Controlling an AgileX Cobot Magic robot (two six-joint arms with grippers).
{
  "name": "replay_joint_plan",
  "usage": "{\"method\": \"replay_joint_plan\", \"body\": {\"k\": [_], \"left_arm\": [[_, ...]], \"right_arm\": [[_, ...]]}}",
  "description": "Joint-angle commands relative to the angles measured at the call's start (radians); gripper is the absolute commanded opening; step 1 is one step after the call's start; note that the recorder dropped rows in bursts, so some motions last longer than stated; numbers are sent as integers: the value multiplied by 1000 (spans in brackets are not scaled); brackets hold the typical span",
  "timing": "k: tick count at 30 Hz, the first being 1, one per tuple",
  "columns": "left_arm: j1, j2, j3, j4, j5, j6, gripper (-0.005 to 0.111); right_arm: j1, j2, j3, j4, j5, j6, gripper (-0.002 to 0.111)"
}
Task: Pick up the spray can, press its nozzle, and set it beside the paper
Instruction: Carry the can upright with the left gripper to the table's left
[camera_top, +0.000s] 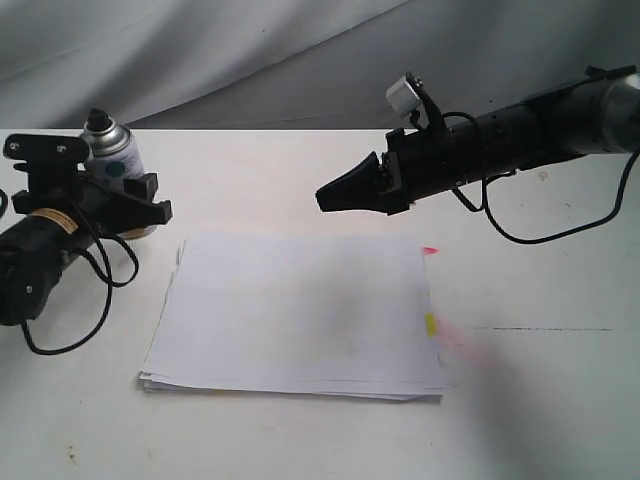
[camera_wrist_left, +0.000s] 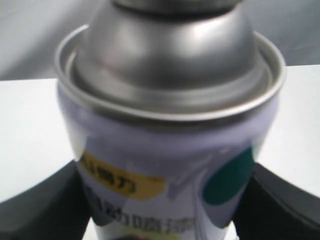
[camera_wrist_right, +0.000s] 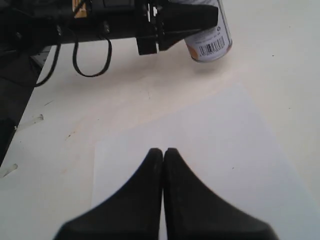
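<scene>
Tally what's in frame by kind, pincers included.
spray can: 1
paper stack: 1
pincer: 2 (left pincer around the can, right pincer over the paper)
Total: 4

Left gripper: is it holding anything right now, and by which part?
Yes: the left gripper clamps the spray can by its labelled body, fingers on opposite sides below the domed top. The right gripper is shut and empty.
</scene>
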Motion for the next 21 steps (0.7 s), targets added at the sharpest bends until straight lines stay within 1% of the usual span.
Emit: {"method": "replay_joint_plan", "body": {"k": [1,7,11,15,21], "left_arm": [[4,69,-12,-9,-147,-49,0],[4,107,-64,-33,-54,-52,0],[4,107,-66,-33,-49,-52,0],[4,107,-65,-33,-10,-52,0],[4,107,-65,-33,-10,-52,0]], "right_arm": [[-4,-11,8,-3,13,1,0],[-4,-11,8,-5,13,1,0],[-4,-11,8,-7,13,1,0],[-4,-11,8,-7,13,1,0],[-4,-11,8,-7,13,-1,0]]}}
